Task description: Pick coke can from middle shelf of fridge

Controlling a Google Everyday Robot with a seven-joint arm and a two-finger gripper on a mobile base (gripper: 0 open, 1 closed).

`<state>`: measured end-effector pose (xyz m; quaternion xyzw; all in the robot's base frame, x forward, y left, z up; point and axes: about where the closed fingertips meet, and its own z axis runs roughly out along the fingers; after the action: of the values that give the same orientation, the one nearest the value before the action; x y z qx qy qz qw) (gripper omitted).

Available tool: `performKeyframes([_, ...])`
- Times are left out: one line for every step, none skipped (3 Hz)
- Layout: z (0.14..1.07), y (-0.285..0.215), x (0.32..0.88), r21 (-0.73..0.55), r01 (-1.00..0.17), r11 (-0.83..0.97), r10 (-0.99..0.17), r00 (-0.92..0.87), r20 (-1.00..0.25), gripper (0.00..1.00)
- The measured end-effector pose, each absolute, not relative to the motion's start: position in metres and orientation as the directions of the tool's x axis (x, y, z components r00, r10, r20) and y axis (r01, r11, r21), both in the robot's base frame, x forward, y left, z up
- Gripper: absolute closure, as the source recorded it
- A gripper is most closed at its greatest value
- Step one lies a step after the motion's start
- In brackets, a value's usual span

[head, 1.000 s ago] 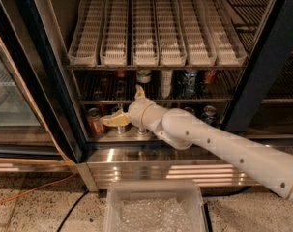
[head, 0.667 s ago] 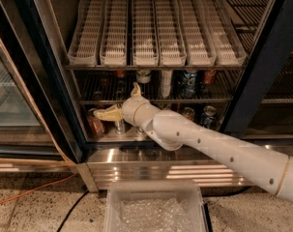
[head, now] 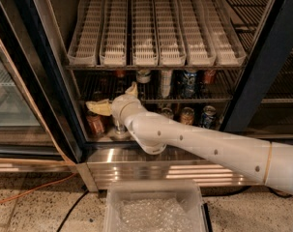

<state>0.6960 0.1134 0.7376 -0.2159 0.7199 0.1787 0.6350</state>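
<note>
The fridge (head: 262, 57) stands open, with a ribbed steel base panel (head: 184, 170). The middle shelf (head: 218, 98) is a dark wire rack under the white lanes. A small red can, which I take for the coke can (head: 119, 74), stands at its back left, partly hidden. Another red can (head: 209, 76) stands at the right end. My gripper (head: 100, 108) points left at the fridge's left side, at the shelf's front edge, below and left of the coke can. It sits just above an orange-brown can (head: 95, 123) on the lower shelf.
White slotted plastic lanes (head: 155, 28) fill the rack above. The middle shelf also holds a silver can (head: 143, 75), a white bottle (head: 165, 82) and a blue can (head: 188, 82). Lower cans (head: 207, 116) stand at the right. A clear plastic bin (head: 155, 209) sits on the floor.
My gripper and forearm have moved left and slightly up along the fridge front. The cans have not moved.
</note>
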Motion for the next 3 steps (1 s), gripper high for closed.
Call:
performKeyframes([0.7391, 0.1094, 0.7046, 0.012, -0.468, 0.884, -0.051, -0.121, -0.991, 0.00])
performKeyframes([0.7391, 0.1033, 0.7092, 0.032, -0.409, 0.912, -0.024, -0.132, -0.991, 0.00])
performKeyframes([0.7384, 0.0996, 0.7095, 0.048, -0.377, 0.925, -0.004, -0.135, -0.991, 0.00])
